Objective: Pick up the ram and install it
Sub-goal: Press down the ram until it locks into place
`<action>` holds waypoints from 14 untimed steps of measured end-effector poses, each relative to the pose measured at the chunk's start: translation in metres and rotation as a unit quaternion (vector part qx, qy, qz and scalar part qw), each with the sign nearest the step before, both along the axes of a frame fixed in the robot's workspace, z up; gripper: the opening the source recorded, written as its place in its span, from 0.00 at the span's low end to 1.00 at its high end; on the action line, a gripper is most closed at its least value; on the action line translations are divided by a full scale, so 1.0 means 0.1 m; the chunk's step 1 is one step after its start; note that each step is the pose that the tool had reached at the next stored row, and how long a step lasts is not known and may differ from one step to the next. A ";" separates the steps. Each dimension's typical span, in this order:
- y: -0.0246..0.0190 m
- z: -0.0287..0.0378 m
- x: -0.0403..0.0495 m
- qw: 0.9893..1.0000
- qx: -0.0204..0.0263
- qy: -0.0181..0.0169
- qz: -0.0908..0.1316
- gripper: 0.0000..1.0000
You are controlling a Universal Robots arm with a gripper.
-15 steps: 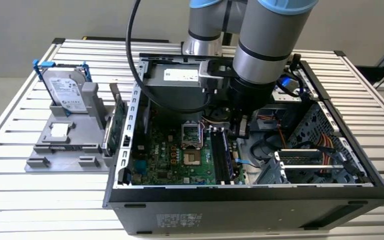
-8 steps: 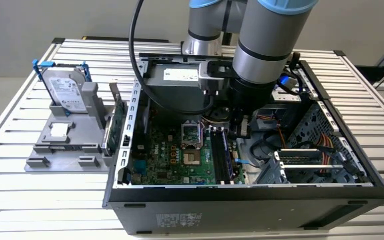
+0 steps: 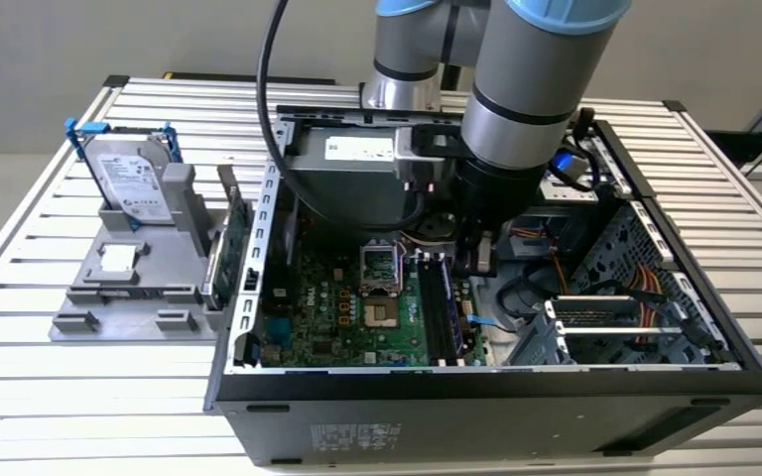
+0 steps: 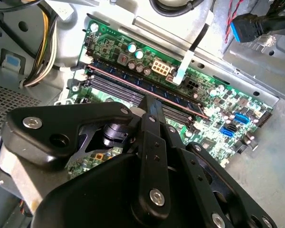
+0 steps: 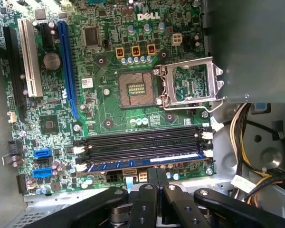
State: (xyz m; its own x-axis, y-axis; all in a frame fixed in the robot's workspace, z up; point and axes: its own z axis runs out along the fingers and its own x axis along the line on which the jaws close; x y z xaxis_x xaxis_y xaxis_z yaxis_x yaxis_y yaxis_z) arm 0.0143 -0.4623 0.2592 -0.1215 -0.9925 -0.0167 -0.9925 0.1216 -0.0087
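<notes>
**Bluish-green strip seated in the memory slots**

Bluish-green and edged with a white label, the ram (image 5: 142, 160) lies in the motherboard's (image 5: 109, 118) slot nearest the board's edge, beside three empty black slots (image 5: 142, 142). In the first wrist view the gripper (image 5: 155, 178) hovers just over that edge, its black fingers (image 5: 151, 176) pressed together with nothing between them. In the exterior view the arm (image 3: 527, 109) reaches down into the open computer case (image 3: 487, 392). A hard drive (image 3: 127, 178) stands near the table's (image 3: 63, 397) far corner.
</notes>
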 end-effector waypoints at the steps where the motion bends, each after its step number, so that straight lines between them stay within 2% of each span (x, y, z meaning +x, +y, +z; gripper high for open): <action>1: 0.000 -0.013 0.000 1.000 0.000 0.000 0.001 0.00; 11: 0.000 -0.113 0.000 1.000 0.000 0.000 0.019 0.00; 14: 0.000 -0.123 0.000 1.000 0.000 0.000 0.021 0.00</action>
